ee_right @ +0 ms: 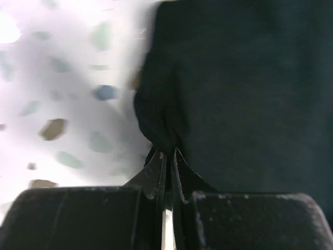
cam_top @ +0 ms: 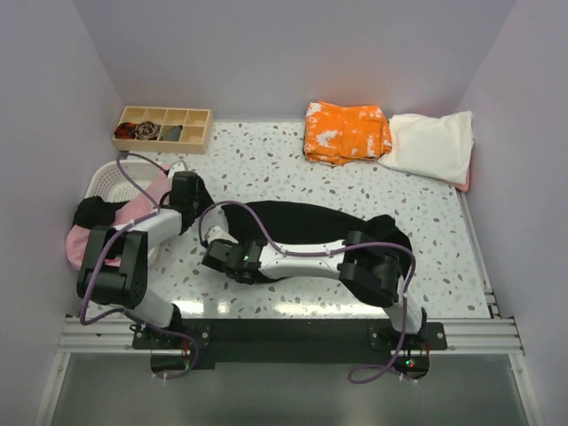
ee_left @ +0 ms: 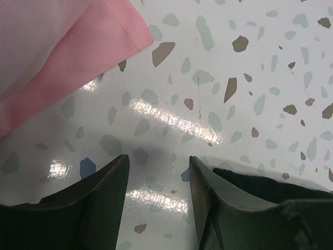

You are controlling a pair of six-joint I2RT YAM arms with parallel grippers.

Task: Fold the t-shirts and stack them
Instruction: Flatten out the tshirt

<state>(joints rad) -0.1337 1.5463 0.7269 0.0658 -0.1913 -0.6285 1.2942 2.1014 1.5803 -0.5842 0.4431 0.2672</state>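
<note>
Since the black t-shirt (cam_top: 302, 222) is limp cloth, I'd expect it to sag, stretch and trail wherever it is lifted. It looks light, and should slide easily over the glossy speckled surface (cam_top: 293, 160). An edge or corner seems the sensible place to pinch it, since a grab in the middle would only bunch it up.

From above, that shirt lies spread in a long dark band across the near middle of the surface. The orange t-shirt (cam_top: 346, 133) sits folded at the far side, with the cream t-shirt (cam_top: 435, 146) touching it on the right. A pink t-shirt (cam_top: 80, 244) spills from the white basket (cam_top: 106, 182) at the left, and the wooden tray (cam_top: 164, 126) stands in the far left corner. The right arm (cam_top: 311, 262) lies low and reaches leftward over the black cloth to its left end. The left arm (cam_top: 142, 235) is bent sharply, its forearm angled up towards the basket.

Through the left wrist camera, the left end effector (ee_left: 156, 166) has its fingers apart with nothing between them, only bare surface below. The pink cloth lies up and left of it, and a dark edge shows at lower right.

Through the right wrist camera, the right end effector (ee_right: 166, 153) is pressed together on a puckered fold at the black shirt's edge.
</note>
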